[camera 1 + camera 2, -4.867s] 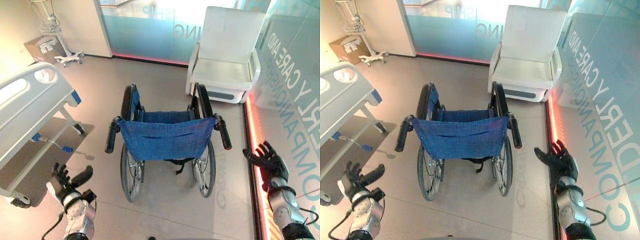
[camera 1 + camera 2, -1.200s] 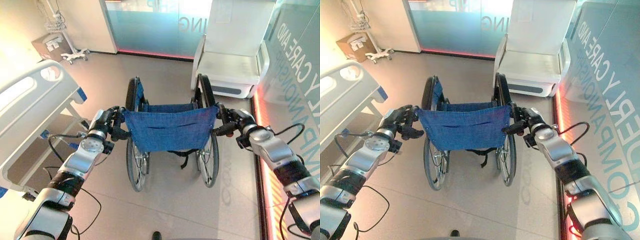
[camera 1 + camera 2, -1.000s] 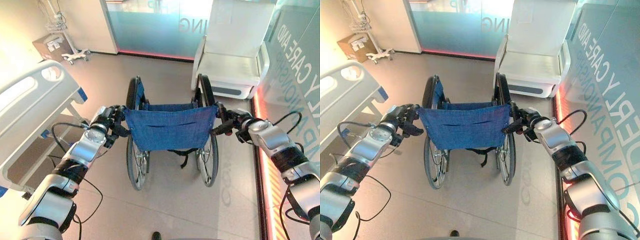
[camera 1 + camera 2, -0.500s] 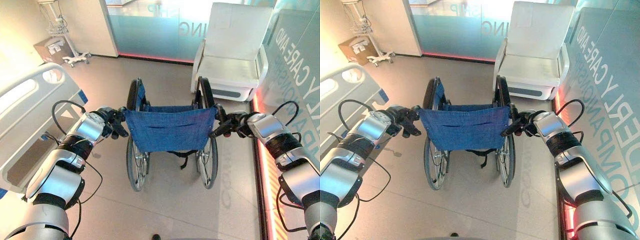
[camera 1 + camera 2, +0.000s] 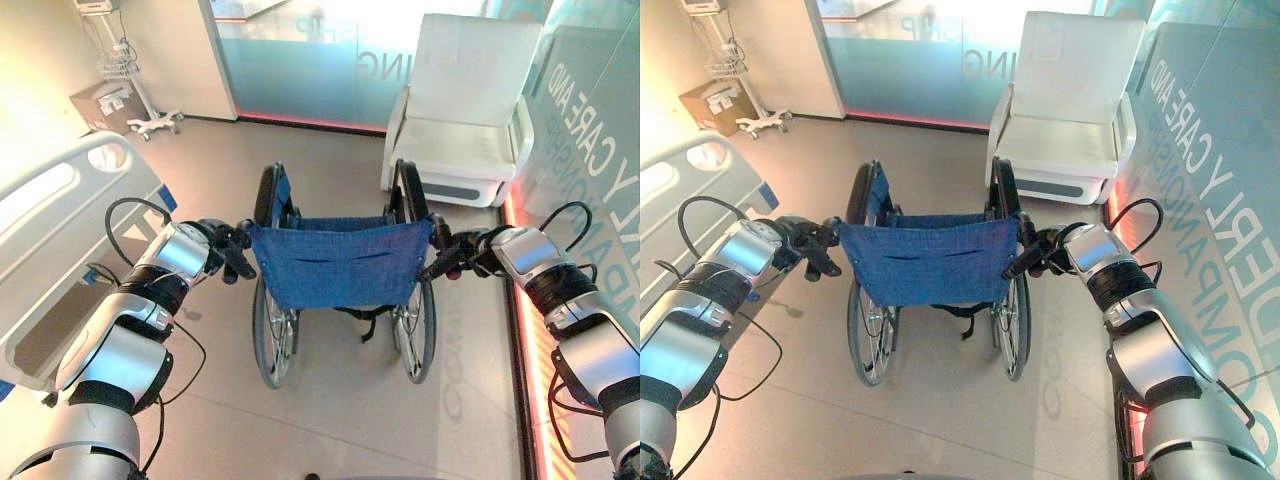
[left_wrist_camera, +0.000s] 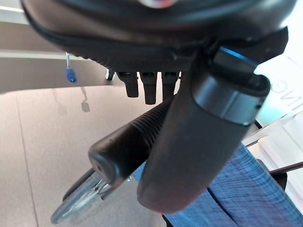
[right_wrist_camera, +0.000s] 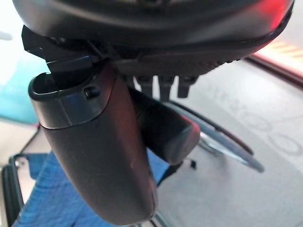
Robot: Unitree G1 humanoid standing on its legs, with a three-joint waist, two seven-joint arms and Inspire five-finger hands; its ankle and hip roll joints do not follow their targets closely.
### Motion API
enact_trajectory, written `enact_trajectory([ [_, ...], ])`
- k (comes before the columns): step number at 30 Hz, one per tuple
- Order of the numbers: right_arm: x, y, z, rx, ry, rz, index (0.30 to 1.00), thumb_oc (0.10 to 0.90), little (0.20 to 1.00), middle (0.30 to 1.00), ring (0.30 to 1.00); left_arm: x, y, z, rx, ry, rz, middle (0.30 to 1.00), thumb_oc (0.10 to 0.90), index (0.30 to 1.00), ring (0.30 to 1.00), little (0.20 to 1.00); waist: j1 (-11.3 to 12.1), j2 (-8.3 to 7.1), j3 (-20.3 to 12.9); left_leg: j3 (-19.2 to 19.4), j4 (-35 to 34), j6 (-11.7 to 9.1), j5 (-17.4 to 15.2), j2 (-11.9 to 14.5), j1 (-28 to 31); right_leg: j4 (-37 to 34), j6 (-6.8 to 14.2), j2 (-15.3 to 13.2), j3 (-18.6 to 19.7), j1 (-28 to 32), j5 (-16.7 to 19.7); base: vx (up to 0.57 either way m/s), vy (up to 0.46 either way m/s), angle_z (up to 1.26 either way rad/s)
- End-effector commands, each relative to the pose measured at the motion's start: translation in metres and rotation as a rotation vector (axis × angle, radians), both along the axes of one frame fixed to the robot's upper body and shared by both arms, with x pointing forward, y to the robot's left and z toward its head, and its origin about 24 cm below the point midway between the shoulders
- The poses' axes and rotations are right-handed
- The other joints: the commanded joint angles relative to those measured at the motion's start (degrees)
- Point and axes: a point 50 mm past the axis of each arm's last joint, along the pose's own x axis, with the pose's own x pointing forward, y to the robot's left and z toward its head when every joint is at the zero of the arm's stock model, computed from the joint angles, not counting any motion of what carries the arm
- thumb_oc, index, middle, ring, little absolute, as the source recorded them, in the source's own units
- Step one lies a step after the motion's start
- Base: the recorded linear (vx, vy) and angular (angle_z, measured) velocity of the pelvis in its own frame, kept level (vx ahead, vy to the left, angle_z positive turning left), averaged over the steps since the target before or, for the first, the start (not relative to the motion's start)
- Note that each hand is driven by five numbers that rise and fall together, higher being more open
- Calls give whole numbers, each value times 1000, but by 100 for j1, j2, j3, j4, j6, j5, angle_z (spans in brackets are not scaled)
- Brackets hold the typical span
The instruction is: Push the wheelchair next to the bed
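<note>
The wheelchair [image 5: 340, 262], with a blue cloth back and black frame, stands in the middle of the floor facing away from me. My left hand [image 5: 233, 252] is open round its left push handle [image 6: 124, 150], the thumb lying across the ribbed grip. On the other side, my right hand [image 5: 455, 260] is open round the right push handle [image 7: 166, 133] the same way. Both arms are stretched forward. The white hospital bed [image 5: 62, 196] lies to the left, its footboard near my left arm.
A white armchair [image 5: 465, 118] stands just beyond the wheelchair at the right. A glass wall with lettering [image 5: 590, 130] and a red floor strip run along the right. A cardboard box [image 5: 105, 102] and a wheeled stand [image 5: 150, 122] sit far left.
Both hands moved from beside the chair to the push handles. In the last half second the hands and the chair have barely shifted.
</note>
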Motion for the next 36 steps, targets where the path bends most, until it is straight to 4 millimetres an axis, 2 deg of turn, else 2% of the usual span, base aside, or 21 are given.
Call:
enact_trajectory([
  [1, -3, -37, 6, -140, -75, -143, 900, 800, 900, 900, 900, -45, 77, -31, 164, 200, 303, 818, 745, 818, 818, 818, 217, -60, 41, 263, 64, -139, -419, -188, 94, 185, -7, 58, 101, -473, 184, 0, 0, 0],
  [4, 0, -26, 4, -72, -130, -154, 900, 800, 900, 900, 900, -47, 74, -38, 152, 213, 291, 674, 649, 674, 674, 674, 217, -51, 42, 263, 67, -136, -422, -191, 96, 186, -16, 59, 102, -471, 182, 0, 0, 0],
  [5, 0, -22, 3, -41, -152, -158, 900, 800, 900, 900, 900, -47, 73, -41, 146, 215, 288, 655, 637, 655, 655, 655, 215, -42, 44, 267, 68, -135, -427, -187, 102, 191, -18, 61, 103, -471, 179, 0, 0, 0],
  [8, 2, -15, 2, 7, -210, -182, 900, 800, 900, 900, 900, -48, 68, -48, 144, 216, 278, 695, 664, 695, 695, 695, 202, -21, 55, 275, 73, -134, -426, -184, 103, 203, -25, 62, 111, -480, 180, 0, 0, 0],
  [10, 3, -13, 4, 15, -239, -194, 900, 800, 900, 900, 900, -48, 66, -51, 147, 211, 274, 787, 725, 787, 787, 787, 196, -8, 67, 281, 81, -133, -427, -181, 107, 211, -32, 61, 112, -477, 177, 0, 0, 0],
  [11, 4, -12, 6, 12, -261, -200, 900, 800, 900, 900, 900, -47, 65, -51, 149, 202, 274, 806, 737, 806, 806, 806, 193, 0, 73, 288, 82, -133, -429, -182, 110, 209, -34, 61, 110, -472, 176, 0, 0, 0],
  [17, 7, -8, 16, -13, -295, -195, 900, 800, 900, 900, 900, -43, 61, -47, 171, 179, 262, 815, 744, 815, 815, 815, 196, 11, 85, 307, 101, -134, -433, -179, 120, 231, -43, 59, 99, -460, 163, 0, 0, 0],
  [21, 9, -7, 25, -44, -289, -181, 900, 800, 900, 900, 900, -37, 57, -43, 188, 164, 243, 796, 731, 796, 796, 796, 202, -6, 78, 301, 113, -127, -434, -192, 111, 263, -51, 67, 94, -469, 147, 0, 0, 0],
  [36, 15, -12, 36, -160, -240, -199, 900, 800, 900, 900, 900, -20, 36, -35, 269, 86, 142, 775, 717, 775, 775, 775, 282, -59, 54, 229, 121, -93, -443, -210, 117, 323, -67, 53, 51, -439, 96, 0, 0, 0],
])
